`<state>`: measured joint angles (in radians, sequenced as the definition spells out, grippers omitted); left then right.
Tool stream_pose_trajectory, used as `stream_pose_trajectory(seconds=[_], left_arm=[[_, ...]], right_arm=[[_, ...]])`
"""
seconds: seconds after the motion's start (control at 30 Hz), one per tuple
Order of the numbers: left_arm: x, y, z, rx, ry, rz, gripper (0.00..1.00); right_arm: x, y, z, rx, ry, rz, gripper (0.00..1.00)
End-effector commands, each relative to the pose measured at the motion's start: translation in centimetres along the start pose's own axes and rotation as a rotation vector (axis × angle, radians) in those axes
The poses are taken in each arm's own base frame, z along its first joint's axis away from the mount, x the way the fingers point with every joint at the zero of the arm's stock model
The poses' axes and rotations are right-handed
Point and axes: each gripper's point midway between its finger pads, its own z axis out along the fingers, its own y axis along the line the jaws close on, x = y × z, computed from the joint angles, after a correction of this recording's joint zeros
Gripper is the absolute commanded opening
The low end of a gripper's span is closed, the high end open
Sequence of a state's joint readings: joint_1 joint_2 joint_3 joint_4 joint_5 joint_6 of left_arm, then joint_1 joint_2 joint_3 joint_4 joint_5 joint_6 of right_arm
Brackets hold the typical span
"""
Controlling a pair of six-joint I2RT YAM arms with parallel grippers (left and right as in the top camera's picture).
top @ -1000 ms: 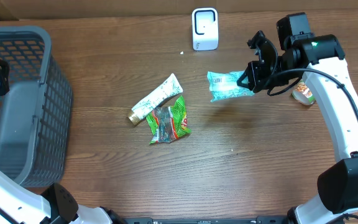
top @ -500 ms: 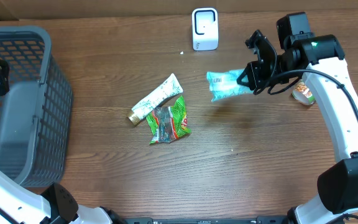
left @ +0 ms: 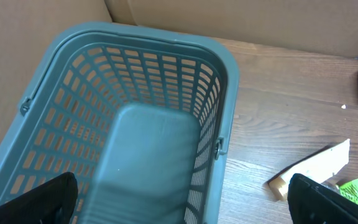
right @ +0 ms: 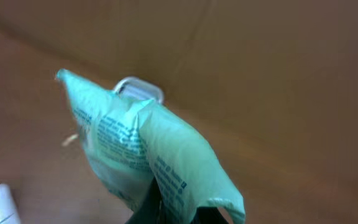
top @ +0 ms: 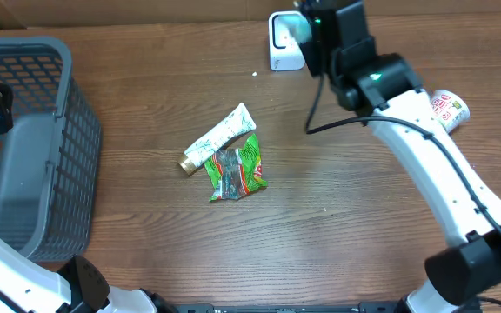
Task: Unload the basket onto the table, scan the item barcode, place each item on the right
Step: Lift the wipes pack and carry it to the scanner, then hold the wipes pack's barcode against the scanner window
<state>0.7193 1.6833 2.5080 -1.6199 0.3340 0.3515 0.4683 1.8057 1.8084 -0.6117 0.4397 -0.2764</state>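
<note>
Right claw (right: 166, 211), clamped on the mint packet (right: 154, 155), should square its barcode face to the scanner (right: 138, 89) just ahead, held steady.

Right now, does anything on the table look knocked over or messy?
Yes. The small printed cup at the far right seems to lie on its side. The green wrapper mid-table is crumpled against the white tube. The pale green packet in the right claw looks fine.
</note>
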Motion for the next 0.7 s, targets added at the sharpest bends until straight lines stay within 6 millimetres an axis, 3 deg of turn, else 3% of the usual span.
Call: stream_pose_trajectory(seconds=[0.0, 0.13, 0.33, 0.67], left_arm=[[-0.1, -0.4, 0.1, 0.018, -0.005, 0.024, 1.00], [-0.1, -0.4, 0.1, 0.018, -0.005, 0.024, 1.00], [-0.1, -0.4, 0.1, 0.018, -0.005, 0.024, 1.00], [-0.1, -0.4, 0.1, 0.018, -0.005, 0.024, 1.00]], right_arm=[[-0.5, -3.0, 2.6, 0.246, 0.013, -0.212, 0.04], [-2.1, -2.3, 5.8, 0.313, -0.064, -0.312, 0.04], [-0.9, 1.0, 10.5, 0.285, -0.061, -0.653, 0.04], [-0.6, 3.6, 14.8, 0.346, -0.136, -0.840, 0.04]])
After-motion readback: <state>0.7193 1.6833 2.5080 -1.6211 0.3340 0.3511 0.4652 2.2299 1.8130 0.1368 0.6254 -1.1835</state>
